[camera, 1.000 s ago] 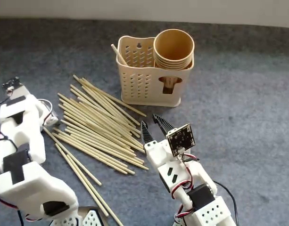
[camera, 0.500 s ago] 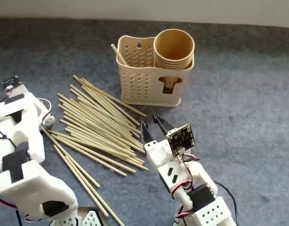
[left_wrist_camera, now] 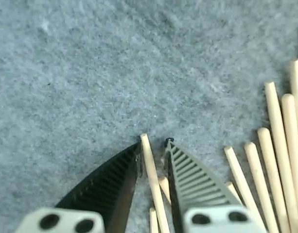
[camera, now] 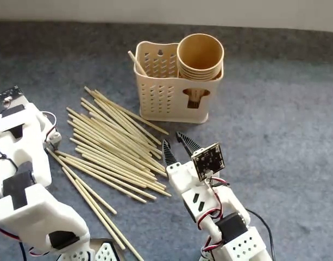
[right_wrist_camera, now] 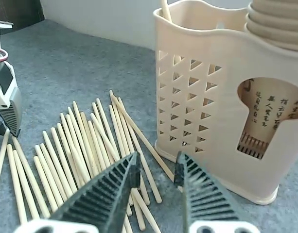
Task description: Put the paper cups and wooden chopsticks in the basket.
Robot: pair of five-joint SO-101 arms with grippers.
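While slightly apart, left fingers astride one chopstick; right fingers apart near basket.

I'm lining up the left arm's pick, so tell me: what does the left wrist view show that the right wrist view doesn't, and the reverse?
Left wrist view: one wooden chopstick lying between the left gripper's parted fingers. Right wrist view: the basket, the stacked paper cups in it, and the open right gripper. Both: the loose chopsticks on the grey carpet.
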